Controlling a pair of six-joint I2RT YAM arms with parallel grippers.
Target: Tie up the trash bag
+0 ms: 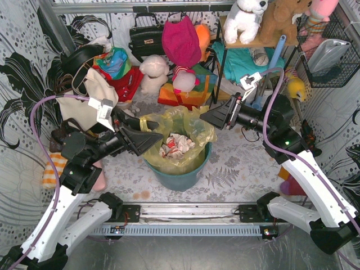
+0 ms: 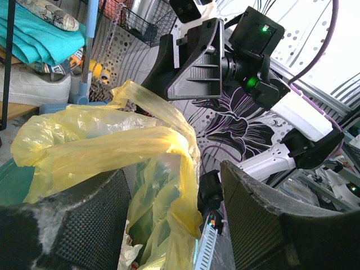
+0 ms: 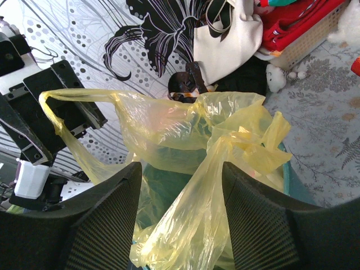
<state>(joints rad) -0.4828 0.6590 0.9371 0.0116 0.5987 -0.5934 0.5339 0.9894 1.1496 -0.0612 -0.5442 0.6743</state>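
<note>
Left gripper [image 2: 171, 180] was seen with jaws spread wide, nothing clamped; a twisted strip of the trash bag [image 1: 179, 125] was draped loosely between its fingers [image 2: 79, 219]; right gripper [image 3: 181, 180] was likewise spread apart, a bag flap hanging in the gap, not pinched; both grippers were positioned at the bag's rim from opposite sides, left at the left edge, right at the upper right; the bag was seated in the teal bin [image 1: 174, 179], mouth open; crumpled white-and-red paper [image 1: 175, 145] was seen inside; a cream tote bag [image 1: 84, 107] was noted behind the left arm.
</note>
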